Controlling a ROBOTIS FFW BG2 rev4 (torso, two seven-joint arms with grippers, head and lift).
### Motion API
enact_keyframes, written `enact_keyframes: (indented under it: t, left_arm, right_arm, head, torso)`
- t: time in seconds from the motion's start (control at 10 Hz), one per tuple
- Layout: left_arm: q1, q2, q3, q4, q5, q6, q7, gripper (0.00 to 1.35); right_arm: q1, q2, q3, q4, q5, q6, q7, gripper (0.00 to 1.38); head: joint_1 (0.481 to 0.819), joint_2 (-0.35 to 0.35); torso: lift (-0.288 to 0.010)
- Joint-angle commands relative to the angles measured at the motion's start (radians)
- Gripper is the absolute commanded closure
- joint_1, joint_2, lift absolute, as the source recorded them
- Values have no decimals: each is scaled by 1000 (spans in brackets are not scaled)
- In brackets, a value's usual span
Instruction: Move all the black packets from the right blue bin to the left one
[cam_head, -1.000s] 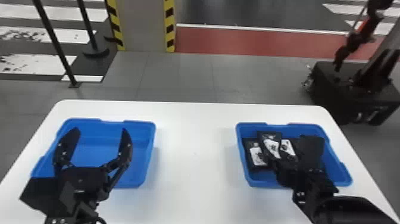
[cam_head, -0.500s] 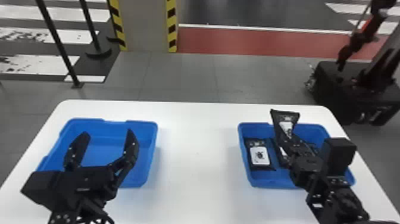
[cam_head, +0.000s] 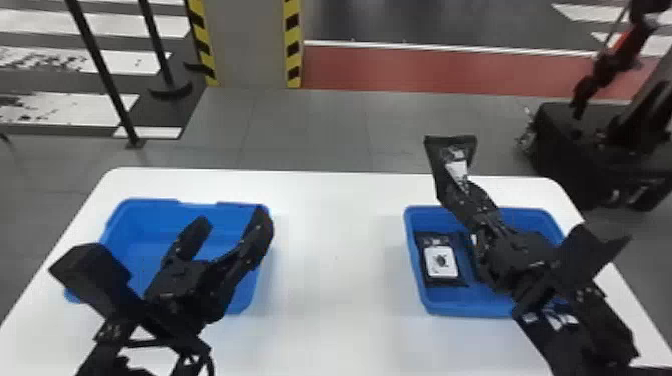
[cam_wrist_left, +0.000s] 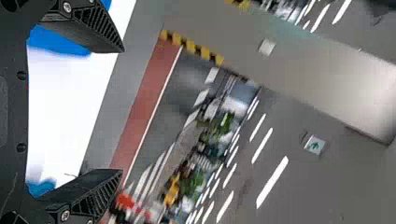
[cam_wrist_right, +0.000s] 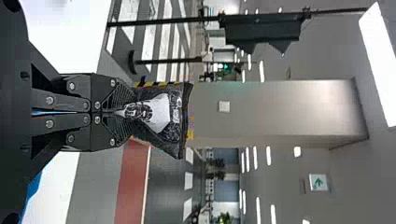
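We've got the packet (cam_wrist_right: 163, 116) pinched in our right end effector (cam_wrist_right: 122, 111), raised near the right bin (cam_head: 535, 220); left bin (cam_head: 150, 222)'s well off to its left, by our wide-open left end effector (cam_head: 232, 219).

L bin (cam_head: 150, 220) & R bin (cam_head: 465, 307) = blue. Table (cam_head: 340, 275) = white. Packet in R bin (cam_head: 445, 283) = blk w/ white label (cam_head: 442, 268), dark blob on it. Held packet (cam_wrist_right: 161, 112) = blk & white. Post (cam_head: 252, 45) = grey w/ yellow & blk stripes. Floor (cam_head: 305, 135) = grey, path (cam_head: 425, 70) = red.
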Motion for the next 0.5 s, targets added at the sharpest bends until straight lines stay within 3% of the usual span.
enact_keyframes:
  t: [0.0,0.2,0.4]
  left_arm:
    - [-53,18,27,-6,109,195,-101,102]
    - [-80,5,53,-6,163,237,-158,101]
    - [-102,-7,87,-6,168,264,-192,101]
  right_arm:
    - [-11,-5,48,-2,-26,-1,28,1159]
    - [-24,-35,161,-7,-88,29,42,1159]
    - [-38,-55,249,15,-123,51,51,1159]
  head:
    - [695,-50]
    - [695,-50]
    - [695,20]
  torso:
    - [-110]
    - [-110]
    - [-110]
